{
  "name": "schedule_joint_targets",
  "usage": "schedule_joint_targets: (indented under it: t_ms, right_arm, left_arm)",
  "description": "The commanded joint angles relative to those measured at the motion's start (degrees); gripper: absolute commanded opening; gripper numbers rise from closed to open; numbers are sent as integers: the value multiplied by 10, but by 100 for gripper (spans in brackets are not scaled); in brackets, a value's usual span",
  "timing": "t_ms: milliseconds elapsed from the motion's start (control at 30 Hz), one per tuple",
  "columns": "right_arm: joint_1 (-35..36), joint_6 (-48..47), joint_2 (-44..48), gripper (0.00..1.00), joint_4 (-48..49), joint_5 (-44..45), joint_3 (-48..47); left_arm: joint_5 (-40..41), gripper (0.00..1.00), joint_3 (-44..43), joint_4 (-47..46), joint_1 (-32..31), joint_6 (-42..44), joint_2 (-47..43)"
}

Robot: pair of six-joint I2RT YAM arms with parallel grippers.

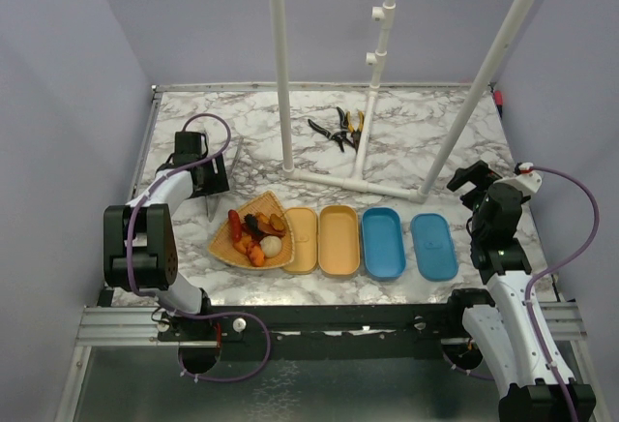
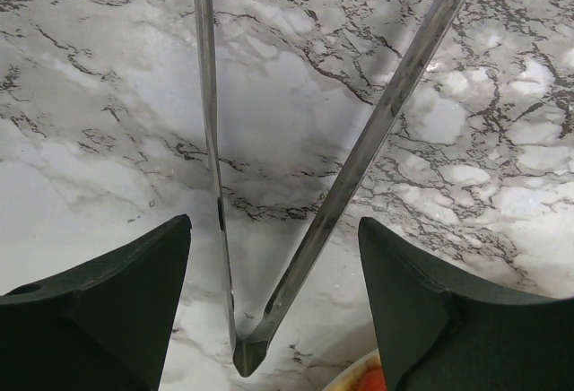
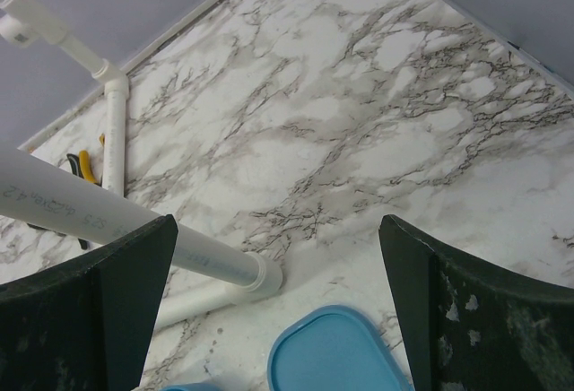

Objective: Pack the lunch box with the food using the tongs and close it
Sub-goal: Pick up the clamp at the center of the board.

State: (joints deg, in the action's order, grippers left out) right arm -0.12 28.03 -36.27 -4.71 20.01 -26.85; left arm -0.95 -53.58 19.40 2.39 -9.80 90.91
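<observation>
The left hand (image 2: 273, 230) hangs low over the marble surface (image 2: 108, 122), fingers spread apart. The grey metal tongs (image 2: 359, 158) lie between the fingers, apparently touched by neither. The food (image 1: 256, 233) is heaped on a tan plate (image 1: 224, 246) just to that hand's right, with tan and blue lunch box halves (image 1: 338, 238) beyond it. The right hand (image 3: 278, 230), also spread wide and empty, hangs above a blue half (image 3: 336, 355).
</observation>
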Motion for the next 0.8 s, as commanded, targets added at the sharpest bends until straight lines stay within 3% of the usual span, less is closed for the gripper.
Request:
schedule_joint_targets:
  t_ms: [0, 267, 667, 767]
  right_arm:
    - [-1, -5, -2, 100, 12, -11, -6]
    - [-1, -4, 1, 100, 14, -11, -5]
    - [-1, -2, 6, 100, 14, -12, -1]
    - [-1, -1, 6, 100, 16, -12, 0]
  left_arm:
    - [5, 77, -15, 2, 0, 6, 23]
    - [5, 77, -27, 3, -6, 12, 51]
    - [81, 77, -31, 19, -23, 25, 80]
    - [84, 69, -31, 19, -39, 28, 80]
